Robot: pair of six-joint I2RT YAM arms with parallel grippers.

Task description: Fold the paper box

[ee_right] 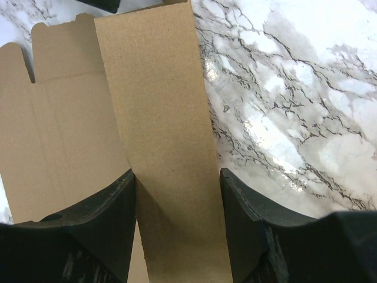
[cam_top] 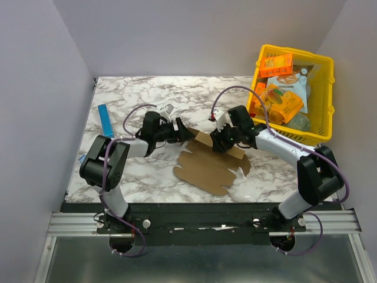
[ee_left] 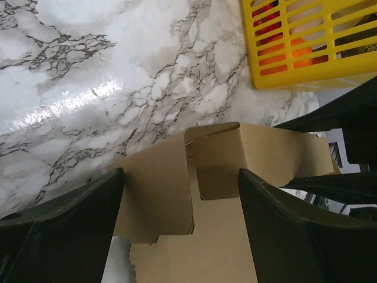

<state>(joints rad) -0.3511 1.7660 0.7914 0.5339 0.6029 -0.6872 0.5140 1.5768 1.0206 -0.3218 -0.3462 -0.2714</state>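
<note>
the paper box (cam_top: pixel 206 168) lies on the marble desk (cam_top: pixel 135 94), left of the yellow basket (cam_top: pixel 327 88) and nearer the arm bases than the basket is. most of the brown sheet is flat, but its edge on the basket's side of the sheet, farthest from the bases, is raised into upright panels between the two arms. the left gripper (cam_top: pixel 187 134) reaches toward the basket from the far side of the sheet. in its wrist view the left gripper (ee_left: pixel 181 177) is released, its fingers (ee_left: pixel 88 224) spread wide on either side of a standing folded flap of the paper box (ee_left: pixel 247 159), with the basket (ee_left: pixel 306 71) beyond. whether the flap touches either finger cannot be told. the right gripper (cam_top: pixel 219 141) comes in from the basket's side and sits at the raised edge. in its wrist view the right gripper (ee_right: pixel 177 174) is closed on a long strip of the paper box (ee_right: pixel 159 118), which fills the gap between its parted fingers (ee_right: pixel 94 230). orange snack boxes (cam_top: pixel 277 63) sit inside the basket. a slim blue bar (cam_top: pixel 106 121) lies on the desk well apart from the basket, past the left arm.
</note>
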